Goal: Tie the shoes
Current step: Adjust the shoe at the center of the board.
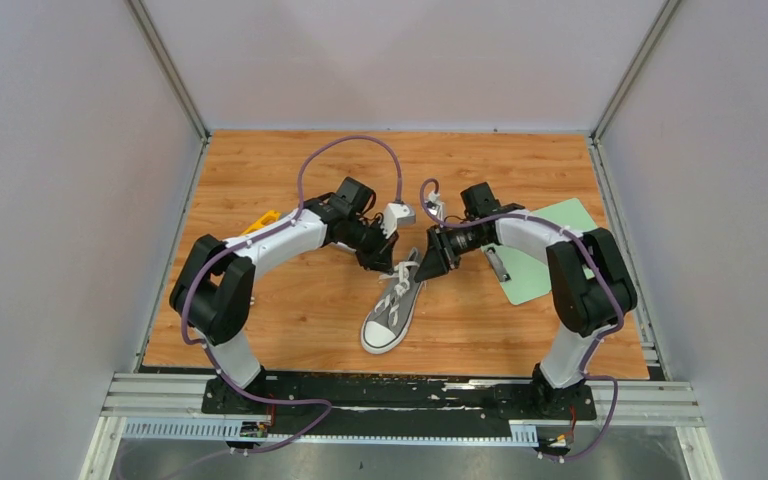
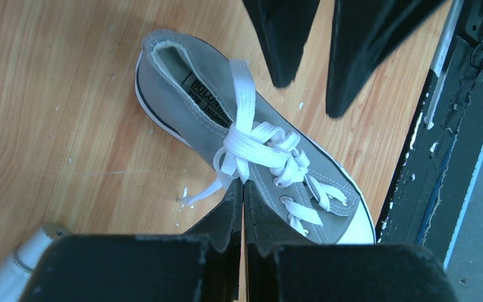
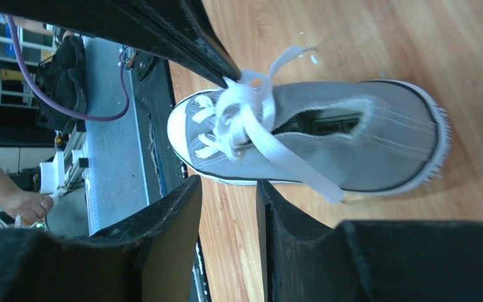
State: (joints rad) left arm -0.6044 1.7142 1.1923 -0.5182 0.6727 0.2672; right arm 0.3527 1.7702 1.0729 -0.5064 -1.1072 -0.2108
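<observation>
The left claw (image 2: 244, 186) is resting clenched at the crossed white laces (image 2: 261, 143) of the grey sneaker (image 2: 176, 104), which is lying just under it; I cannot tell if it is pinching a strand. The right claw (image 3: 227, 184) is hovering released above the sneaker. The knot seems to be forming; next, I think, the right claw needs to take the free lace.

A small grey canvas shoe (image 1: 392, 312) with a white toe cap (image 2: 356, 230) sits upright mid-table, toe toward 7 o'clock. Its white laces (image 2: 258, 141) cross loosely over the tongue, one end draped across the opening.
</observation>
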